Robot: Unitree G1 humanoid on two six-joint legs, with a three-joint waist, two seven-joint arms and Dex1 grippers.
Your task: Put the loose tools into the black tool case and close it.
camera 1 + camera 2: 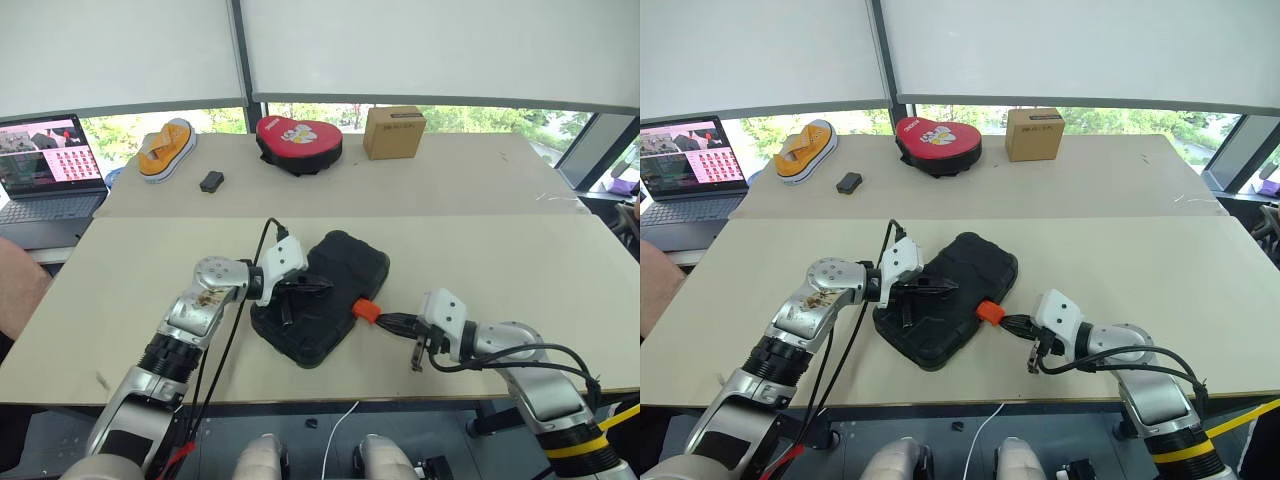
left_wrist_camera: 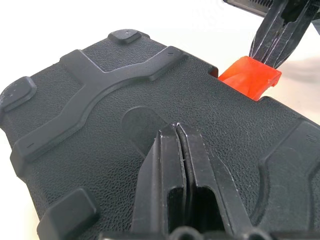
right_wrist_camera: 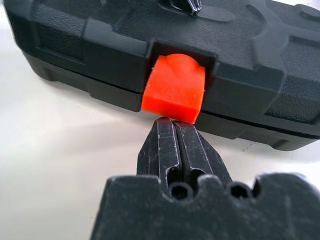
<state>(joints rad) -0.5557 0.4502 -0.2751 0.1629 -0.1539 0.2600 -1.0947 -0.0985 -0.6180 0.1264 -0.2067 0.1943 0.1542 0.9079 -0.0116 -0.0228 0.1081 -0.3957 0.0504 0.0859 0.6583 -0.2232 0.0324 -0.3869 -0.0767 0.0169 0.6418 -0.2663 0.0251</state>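
Note:
The black tool case (image 1: pixel 352 262) lies with its lid facing up on the near table, its orange latch (image 1: pixel 366 310) sticking out of the side that faces my right arm. My left gripper (image 1: pixel 316 286) is shut, and its tips (image 2: pixel 176 128) rest on the lid's textured top. My right gripper (image 1: pixel 388 321) is also shut and holds nothing. Its tips (image 3: pixel 174 123) touch the lower edge of the orange latch (image 3: pixel 175 87). The loose tools are out of view.
On the far table stand a cardboard box (image 1: pixel 393 132), a red pouch (image 1: pixel 298 140), an orange-and-white shoe (image 1: pixel 167 147) and a small black object (image 1: pixel 211 181). A laptop (image 1: pixel 45 165) sits at the left. A person's arm (image 1: pixel 15 290) shows at the left edge.

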